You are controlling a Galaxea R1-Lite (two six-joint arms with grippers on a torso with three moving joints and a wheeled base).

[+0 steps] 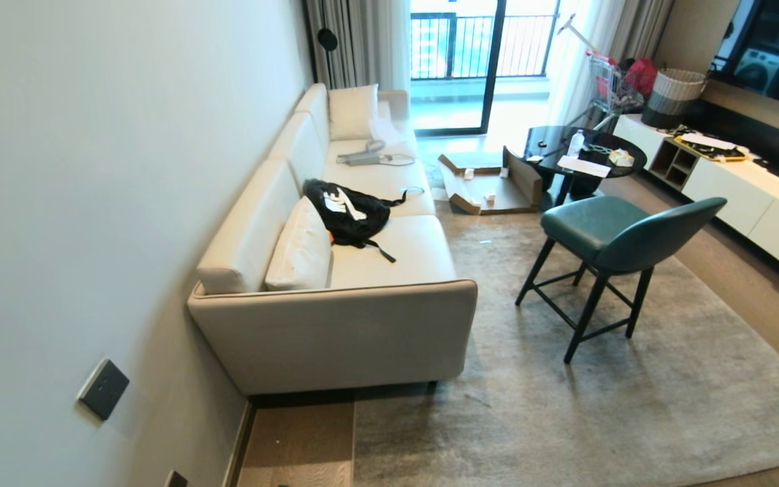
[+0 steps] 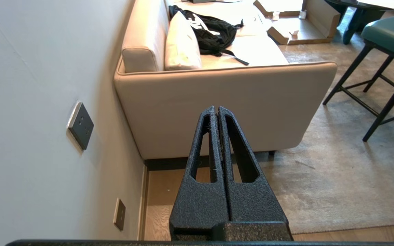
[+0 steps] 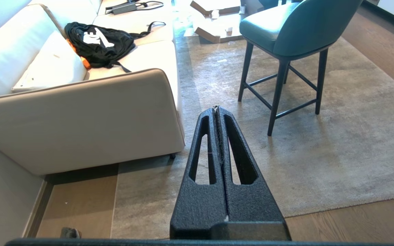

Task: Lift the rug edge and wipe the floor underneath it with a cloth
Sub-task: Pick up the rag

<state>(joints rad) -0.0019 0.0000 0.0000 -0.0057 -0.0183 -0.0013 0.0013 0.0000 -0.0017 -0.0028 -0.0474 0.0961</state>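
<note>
The strip of floor (image 3: 77, 201) between the wall (image 1: 58, 203) and the rug edge (image 3: 115, 205) lies open, closed at its far end by the sofa (image 1: 335, 331); the rug corner (image 1: 362, 467) nearest the robot carries nothing; a small grey object (image 3: 69, 233) lies on the floor near the wall; the green chair (image 1: 606, 237) stands on the rug's middle, its legs well apart from the near border; the wall sockets (image 2: 80, 125) project slightly.

Mottled pale grey rug (image 1: 633, 406), brown wood-grain floor (image 1: 301, 439), cream sofa (image 1: 362, 325), seemingly teal chair (image 1: 619, 233)
</note>
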